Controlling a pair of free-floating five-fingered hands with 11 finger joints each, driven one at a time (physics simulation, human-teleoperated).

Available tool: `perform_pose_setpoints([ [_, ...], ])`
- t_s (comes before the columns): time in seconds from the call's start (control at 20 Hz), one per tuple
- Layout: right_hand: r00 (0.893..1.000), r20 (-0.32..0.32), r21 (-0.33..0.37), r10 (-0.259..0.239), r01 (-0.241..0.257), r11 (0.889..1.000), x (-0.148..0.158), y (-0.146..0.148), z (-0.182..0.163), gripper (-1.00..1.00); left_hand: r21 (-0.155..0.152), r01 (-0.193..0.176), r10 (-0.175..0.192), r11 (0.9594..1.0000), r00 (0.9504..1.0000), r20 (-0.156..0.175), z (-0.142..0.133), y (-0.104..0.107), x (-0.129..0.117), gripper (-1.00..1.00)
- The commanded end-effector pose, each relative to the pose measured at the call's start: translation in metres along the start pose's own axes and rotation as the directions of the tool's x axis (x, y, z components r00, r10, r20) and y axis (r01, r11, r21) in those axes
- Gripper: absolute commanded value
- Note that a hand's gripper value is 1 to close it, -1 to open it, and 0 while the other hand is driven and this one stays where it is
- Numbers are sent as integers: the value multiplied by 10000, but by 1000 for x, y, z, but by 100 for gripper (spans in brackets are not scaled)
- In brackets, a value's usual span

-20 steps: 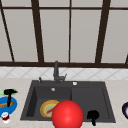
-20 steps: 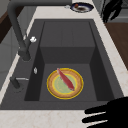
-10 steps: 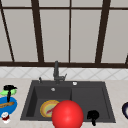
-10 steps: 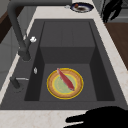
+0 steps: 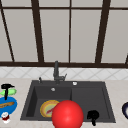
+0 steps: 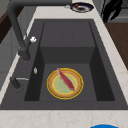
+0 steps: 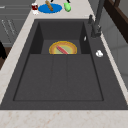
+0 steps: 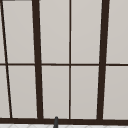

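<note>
Your left hand [image 5: 6, 88] hangs above the left stretch of the pale speckled counter [image 5: 117, 100], over the small green cucumber-like piece [image 5: 8, 92] and the round blue plate [image 5: 7, 106] that carries a long brown bread-like stick [image 5: 6, 104]; you cannot tell whether it touches either, nor whether its fingers are spread or curled. Just in front of the blue plate stands a small red and white jar [image 5: 5, 117]. Your right hand [image 5: 93, 116] shows at the front rim of the dark rectangular sink [image 5: 90, 97], on the right side, as a rounded dark mass with one finger pointing down; its opening cannot be judged and it holds nothing you can make out. In the left side view a hand [image 6: 111, 9] floats near the far right corner, fingers hanging loosely downward. The round yellow-rimmed plate [image 6: 65, 83] lies flat on the floor of the deep left basin, with a red elongated piece [image 6: 65, 79] resting diagonally across it. A large glossy red ball [image 5: 67, 114] sits at the sink's front edge, covering part of that plate in the front view. The dark tap [image 5: 56, 72] rises behind the basin. A dark plate [image 6: 80, 7] rests on the counter beyond the sink's right end
</note>
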Motion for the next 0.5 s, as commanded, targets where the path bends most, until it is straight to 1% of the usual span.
perform_pose_setpoints([
  [0.0, 10000, 0, 0, 0, 0, 10000, 0, 0, 0, 0, 350, -152, 140, 9993, 9993, 341, 20, -1, -36, -100],
  [0.1, 10000, 0, 0, 0, 0, 10000, 0, 0, 0, 0, 460, -112, 96, 9989, 9993, 357, 26, -3, -55, -100],
  [0.15, 10000, 0, 0, 0, 0, 10000, 0, 0, 0, 0, 472, -48, 32, 9989, 9994, 334, 23, -7, -64, -100],
  [0.2, 10000, 0, 0, 0, 0, 10000, 0, 0, 0, 0, 494, 0, -13, 9988, 9996, 264, 24, -10, -74, -100],
  [0.25, 10000, 0, 0, 0, 0, 10000, 0, 0, 0, 0, 511, 4, -17, 9987, 9997, 263, 27, -12, -84, -100],
  [0.4, 10000, 0, 0, 0, 0, 10000, 0, 0, 0, 0, 597, -10, -15, 9982, 9992, 410, 34, -12, -113, -100],
  [0.45, 10000, 0, 0, 0, 0, 10000, 0, 0, 0, 0, 528, -12, -9, 9986, 9992, 408, 36, -11, -122, -100],
])
